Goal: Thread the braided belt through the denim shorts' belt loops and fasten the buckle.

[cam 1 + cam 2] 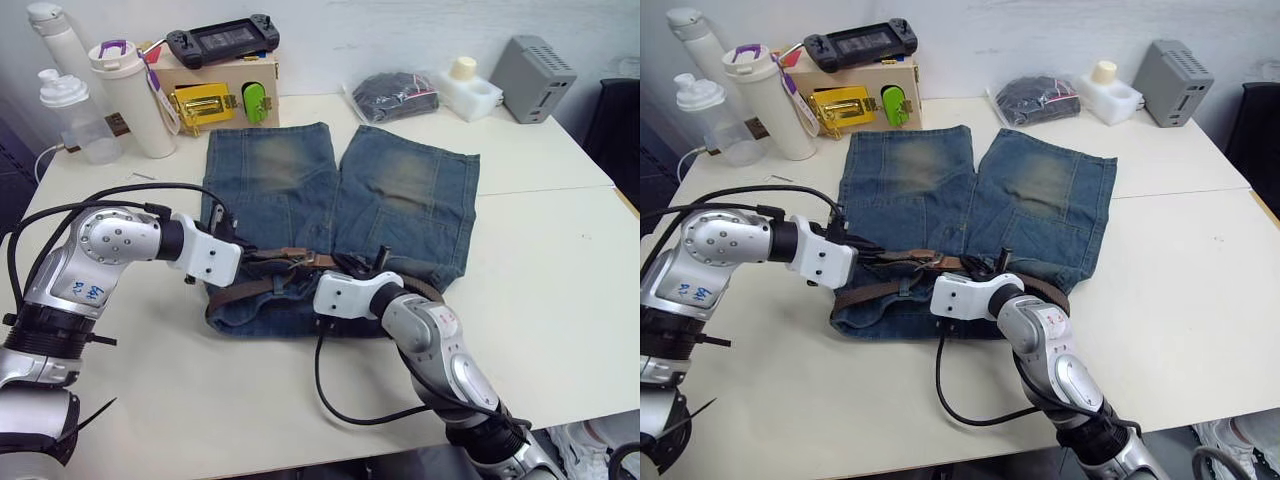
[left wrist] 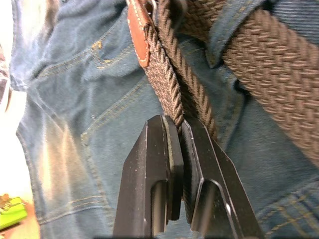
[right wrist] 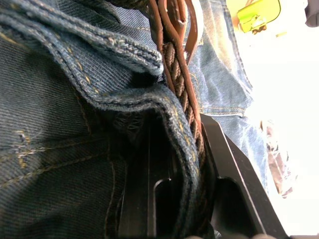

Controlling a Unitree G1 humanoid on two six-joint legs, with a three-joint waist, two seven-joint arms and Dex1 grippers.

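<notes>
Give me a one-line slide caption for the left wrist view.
Left hand pinching the braided belt edge-on over the denim shorts, with another stretch of belt passing under a belt loop.

This looks like a robotics lab or test room. A plain pale surface (image 1: 560, 300) against a bare white wall carries an unrelated mix of props: bottles (image 1: 75, 115), a wooden latch box (image 1: 222, 92) with a handheld console (image 1: 222, 42) on top, a grey device (image 1: 532, 78) and a bagged black bundle (image 1: 397, 95).
</notes>
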